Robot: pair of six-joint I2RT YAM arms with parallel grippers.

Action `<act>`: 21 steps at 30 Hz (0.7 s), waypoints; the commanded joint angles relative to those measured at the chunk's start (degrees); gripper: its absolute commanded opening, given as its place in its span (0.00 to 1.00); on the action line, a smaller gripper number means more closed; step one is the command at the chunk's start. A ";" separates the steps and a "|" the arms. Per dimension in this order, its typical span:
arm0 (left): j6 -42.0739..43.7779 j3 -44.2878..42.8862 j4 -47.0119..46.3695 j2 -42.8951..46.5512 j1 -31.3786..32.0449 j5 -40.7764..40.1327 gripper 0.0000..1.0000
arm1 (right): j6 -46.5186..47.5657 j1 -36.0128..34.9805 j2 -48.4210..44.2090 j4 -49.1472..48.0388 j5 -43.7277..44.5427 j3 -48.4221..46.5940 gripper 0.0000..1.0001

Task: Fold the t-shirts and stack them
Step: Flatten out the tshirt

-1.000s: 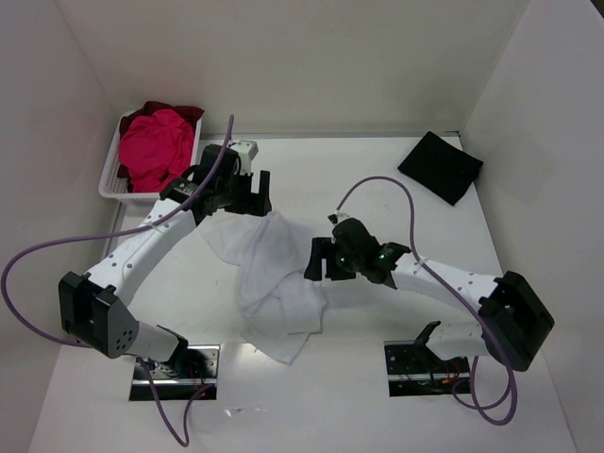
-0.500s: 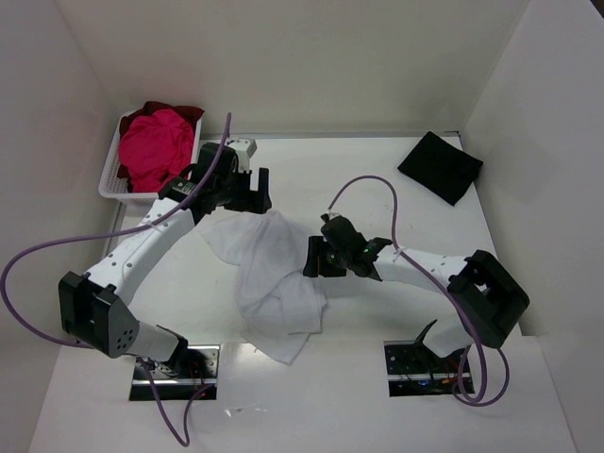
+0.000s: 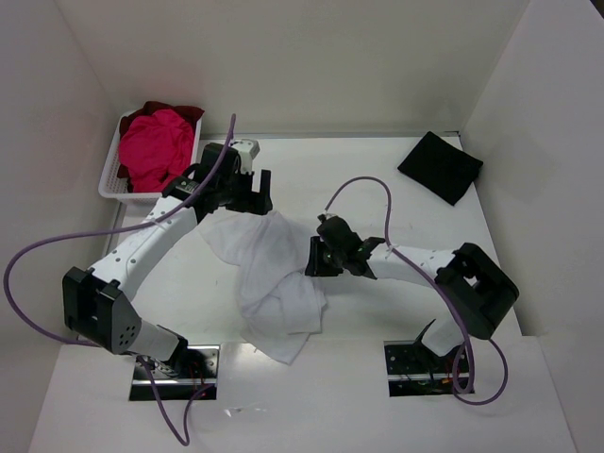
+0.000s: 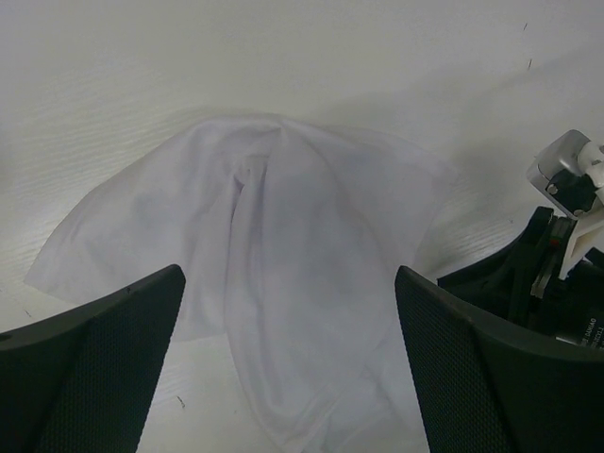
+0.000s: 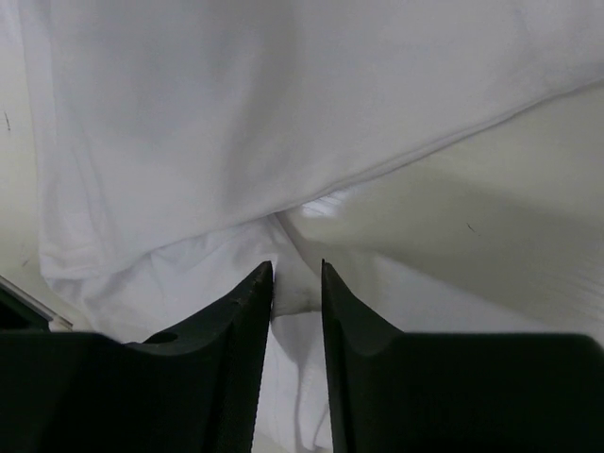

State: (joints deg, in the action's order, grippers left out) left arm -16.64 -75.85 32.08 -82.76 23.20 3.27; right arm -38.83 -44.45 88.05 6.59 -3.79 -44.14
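1. White t-shirt (image 3: 274, 274): soft matt cloth, creased and rumpled.
2. Pink t-shirt (image 3: 156, 146) and dark red t-shirt (image 3: 184, 111), far left: matt cloth, crumpled.
3. Black t-shirt (image 3: 440, 166), far right: smooth matt cloth.
4. Basket (image 3: 107, 186): white slatted plastic, slightly glossy.
5. Table (image 3: 377, 189): white, matt, with a faint grain.
6. Left gripper (image 4: 288, 274) fingers (image 4: 104, 368): black matt plastic with finely dotted pads.
7. Base plates (image 3: 203, 361), near edge: shiny metal.

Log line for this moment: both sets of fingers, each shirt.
left fingers: open above white t-shirt | right fingers: pinching white t-shirt fold | black t-shirt: folded, far right | pink t-shirt, dark red t-shirt: in basket
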 commanded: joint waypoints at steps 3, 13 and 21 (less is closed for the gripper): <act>0.65 -0.87 -0.96 -1.00 -0.17 1.39 1.00 | -1.24 -0.20 -0.94 0.34 5.09 -2.79 0.15; 0.65 -0.87 -0.43 -2.05 -0.17 1.92 1.00 | -2.30 3.48 -13.86 9.93 17.57 -3.23 0.00; 1.17 -0.87 -0.43 -2.58 -0.17 3.49 1.00 | -5.63 7.52 -14.49 16.33 24.51 -4.46 0.03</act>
State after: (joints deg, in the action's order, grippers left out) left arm -16.64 -75.85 32.14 -85.03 23.20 4.84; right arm -41.34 -38.96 73.95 18.81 14.48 -45.78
